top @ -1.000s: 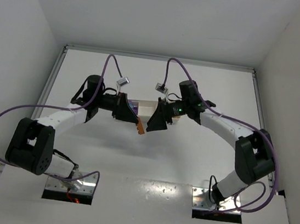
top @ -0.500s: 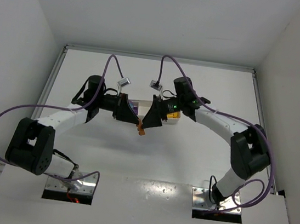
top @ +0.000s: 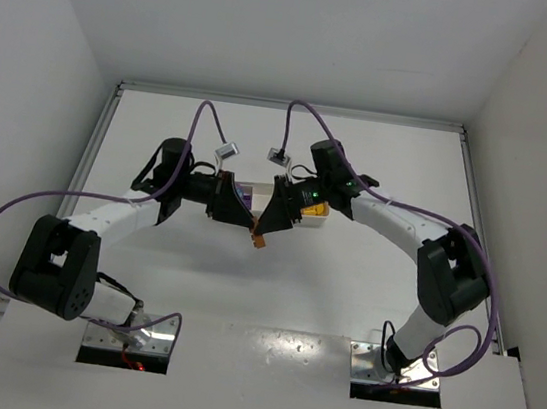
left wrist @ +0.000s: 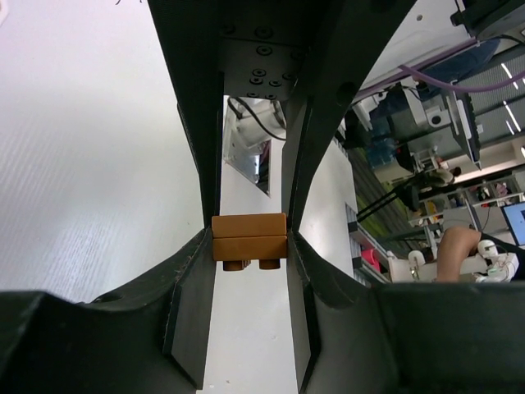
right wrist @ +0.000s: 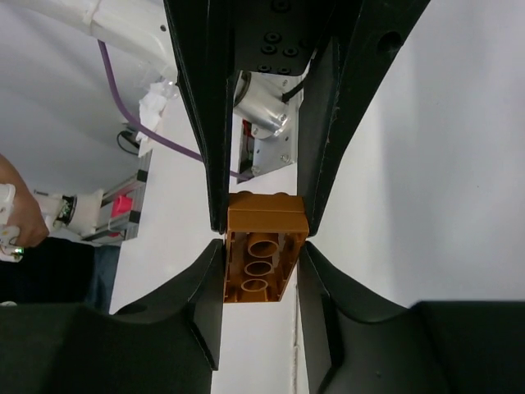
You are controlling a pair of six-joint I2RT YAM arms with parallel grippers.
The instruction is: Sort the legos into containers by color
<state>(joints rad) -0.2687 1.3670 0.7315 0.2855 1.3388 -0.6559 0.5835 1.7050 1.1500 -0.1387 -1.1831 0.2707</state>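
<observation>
Brown legos (right wrist: 262, 258), two bricks stacked together, are pinched from opposite sides by the left claw (left wrist: 248, 246) and the right claw (right wrist: 262, 238), above the middle of the surface (top: 342, 294), just beside the white tray (top: 317, 222).

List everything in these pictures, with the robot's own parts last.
brown legos: two, stuck together, brown, held above the table between both grippers
purple lego: at least one, purple, in the tray's left part, mostly hidden by the left arm
yellow lego: at least one, yellow, at the tray's right end, partly hidden
tray: one, white, behind the grippers, mostly covered
table: one, white, under everything
left gripper: one, black, shut on the brown legos
right gripper: one, black, shut on the brown legos from the opposite side
</observation>
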